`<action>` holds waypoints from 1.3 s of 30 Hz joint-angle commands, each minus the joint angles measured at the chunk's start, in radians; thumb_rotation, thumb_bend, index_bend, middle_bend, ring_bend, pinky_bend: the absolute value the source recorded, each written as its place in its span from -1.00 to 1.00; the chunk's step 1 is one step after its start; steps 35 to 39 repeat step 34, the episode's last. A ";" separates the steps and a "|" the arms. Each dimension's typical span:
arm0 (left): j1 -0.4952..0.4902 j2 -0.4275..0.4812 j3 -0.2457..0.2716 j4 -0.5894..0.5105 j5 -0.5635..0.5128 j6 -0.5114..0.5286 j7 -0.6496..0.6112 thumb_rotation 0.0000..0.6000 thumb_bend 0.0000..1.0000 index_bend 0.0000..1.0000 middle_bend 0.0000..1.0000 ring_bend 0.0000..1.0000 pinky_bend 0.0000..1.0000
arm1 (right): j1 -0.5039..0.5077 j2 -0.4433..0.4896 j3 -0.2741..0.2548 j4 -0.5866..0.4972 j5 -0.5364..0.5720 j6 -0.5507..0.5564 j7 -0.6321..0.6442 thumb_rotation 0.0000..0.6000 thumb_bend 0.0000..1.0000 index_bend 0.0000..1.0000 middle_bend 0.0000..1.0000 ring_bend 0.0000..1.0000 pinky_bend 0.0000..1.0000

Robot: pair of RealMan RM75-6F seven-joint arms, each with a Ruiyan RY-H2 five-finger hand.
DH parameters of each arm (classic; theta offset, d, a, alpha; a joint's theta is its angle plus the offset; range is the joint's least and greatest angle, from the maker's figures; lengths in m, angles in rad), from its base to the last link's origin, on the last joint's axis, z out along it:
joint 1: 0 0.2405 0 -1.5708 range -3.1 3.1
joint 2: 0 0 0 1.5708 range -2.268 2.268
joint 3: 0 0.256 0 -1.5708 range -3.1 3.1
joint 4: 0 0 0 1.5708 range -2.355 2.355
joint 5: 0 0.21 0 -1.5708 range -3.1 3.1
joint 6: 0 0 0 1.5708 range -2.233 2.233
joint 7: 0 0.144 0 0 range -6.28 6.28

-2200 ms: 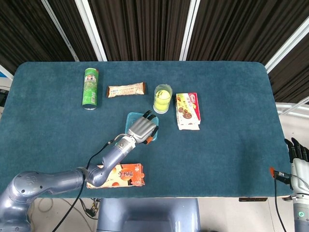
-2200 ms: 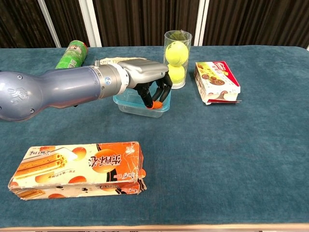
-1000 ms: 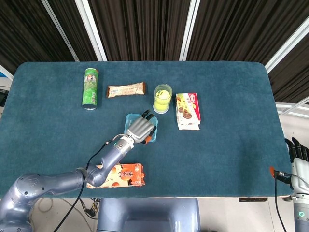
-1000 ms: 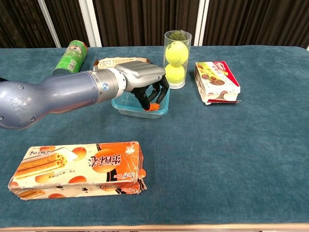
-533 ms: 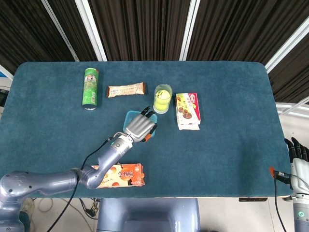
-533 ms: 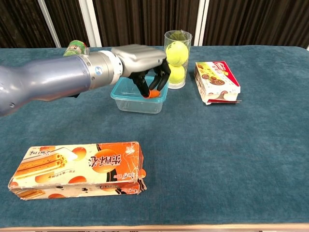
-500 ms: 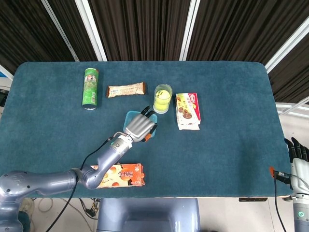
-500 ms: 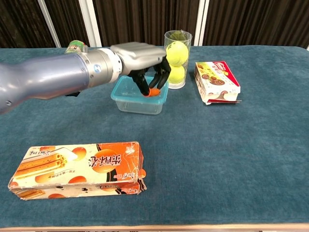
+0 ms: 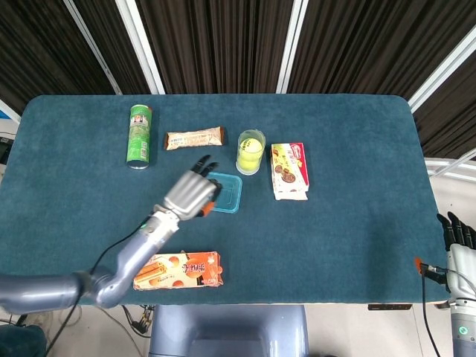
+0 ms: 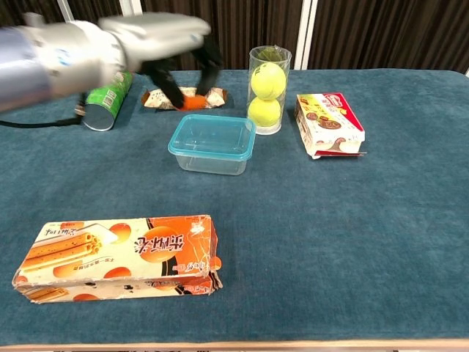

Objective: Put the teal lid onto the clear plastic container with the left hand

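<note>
The blue-green table (image 9: 349,223) carries everything, and the biggest change on it is the left arm (image 9: 111,269): half a second ago it reached over the container, and now it has swung up and back toward eight o'clock. Its left hand (image 9: 190,195) has lifted clear and hangs above the cloth just at the container's nine o'clock; in the chest view the left hand (image 10: 165,40) is raised high and motion-blurred, fingers (image 10: 209,59) curled loosely downward and apart, gripping nothing.

The long orange wafer box (image 10: 117,254) lies at six o'clock near the table's front edge, well apart from the action. At two o'clock of the container lies the red-and-white biscuit box (image 9: 288,170), and at ten o'clock the green can (image 9: 138,134) lies on its side.

The clear plastic container (image 10: 211,144) rests near the table's middle, and the teal lid (image 10: 213,135) now sits on top of it, its rim showing all round the box with no hand on it. It looks level, though I cannot tell whether it is pressed fully home. Judged from that, the placing is done and the hand is retreating; what may remain is only parking the arm.

Just beside the container at one o'clock stands the clear tube (image 10: 267,89) holding two tennis balls, and a snack bar (image 9: 194,137) lies at eleven o'clock.

The right hand (image 9: 460,242) hangs off the table's far right at four o'clock, fingers straight and apart, empty.
</note>
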 commanded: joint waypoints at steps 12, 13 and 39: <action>0.470 0.302 0.261 -0.184 0.282 0.485 -0.128 1.00 -0.43 -0.81 -0.96 -1.00 -1.00 | 0.000 0.005 -0.019 0.014 -0.050 0.008 -0.009 1.00 -0.42 -0.80 -1.00 -1.00 -1.00; 0.497 0.304 0.275 -0.173 0.294 0.507 -0.153 1.00 -0.46 -0.83 -0.96 -1.00 -1.00 | 0.000 0.005 -0.021 0.015 -0.055 0.009 -0.009 1.00 -0.42 -0.80 -1.00 -1.00 -1.00; 0.738 0.236 0.280 0.145 0.420 0.597 -0.525 1.00 -0.52 -0.86 -1.00 -1.00 -1.00 | 0.014 0.015 -0.047 0.052 -0.147 -0.003 0.057 1.00 -0.42 -0.80 -1.00 -1.00 -1.00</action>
